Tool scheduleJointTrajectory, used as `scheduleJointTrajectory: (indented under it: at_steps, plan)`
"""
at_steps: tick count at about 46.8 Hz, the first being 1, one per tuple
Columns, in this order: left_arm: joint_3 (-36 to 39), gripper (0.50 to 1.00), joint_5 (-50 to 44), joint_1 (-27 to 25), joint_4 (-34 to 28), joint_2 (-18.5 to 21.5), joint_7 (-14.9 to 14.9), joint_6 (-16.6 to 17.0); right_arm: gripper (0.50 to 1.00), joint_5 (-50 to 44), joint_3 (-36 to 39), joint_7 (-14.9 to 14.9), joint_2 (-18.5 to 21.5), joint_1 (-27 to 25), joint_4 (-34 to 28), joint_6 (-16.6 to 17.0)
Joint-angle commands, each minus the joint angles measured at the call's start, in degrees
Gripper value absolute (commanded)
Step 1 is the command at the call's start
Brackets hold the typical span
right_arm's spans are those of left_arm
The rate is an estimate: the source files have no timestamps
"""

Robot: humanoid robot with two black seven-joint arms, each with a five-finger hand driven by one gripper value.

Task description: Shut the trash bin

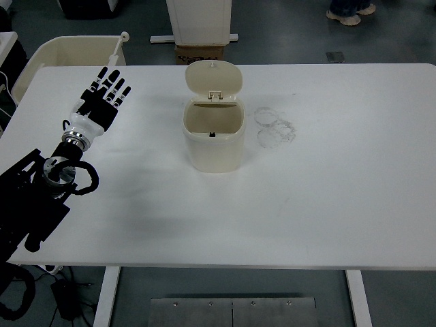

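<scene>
1. The cream trash bin (pixel 213 139) stands mid-counter, its hinged lid (pixel 214 80) tipped up and back on the far side.
2. The left hand (pixel 103 95), fingers spread and empty, hovers well left of the bin.
3. No right arm shows, so the left one would have to reach rightward to the lid.

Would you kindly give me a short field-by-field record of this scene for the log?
bin: cream trash bin near the table's centre, upright
lid: lid hinged up at the far side, bin open
left hand: left hand above the table's far-left area, fingers spread, holding nothing, apart from the bin
right hand: not in view
table: white table, faint ring marks right of the bin
</scene>
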Motion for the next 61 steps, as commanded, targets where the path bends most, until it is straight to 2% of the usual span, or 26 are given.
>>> scheduleJointTrajectory:
  at_steps: [1,26,30,38,50,57,61]
  plan:
    - [0.0,1.000,0.0,-0.1,0.0,0.1,0.0,-0.1,0.993,0.0,0.0,0.0,0.0,0.0,0.0,0.0]
    - [-0.1,1.000,-0.4,-0.6,-0.2,0.3,0.3,0.1,0.993,0.0,0.0,0.0,0.0,0.0,0.0,0.0]
    - [-0.1,1.000,-0.4,-0.6,-1.9,0.6,0.8,0.1,0.993,0.0,0.0,0.0,0.0,0.0,0.0,0.0]
    - [0.2,1.000,0.0,0.1,-7.3,3.7,1.1,1.7,0.993,0.0,0.0,0.0,0.0,0.0,0.0,0.0]
    - [1.1,1.000,0.8,0.3,-15.6,8.4,3.9,4.3,0.993,0.0,0.0,0.0,0.0,0.0,0.0,0.0]
    - [2.6,1.000,3.1,-0.2,-19.3,11.7,4.0,4.5,0.993,0.0,0.0,0.0,0.0,0.0,0.0,0.0]
    - [3.9,1.000,4.0,-0.5,-21.3,13.2,5.4,4.6,0.993,0.0,0.0,0.0,0.0,0.0,0.0,0.0]
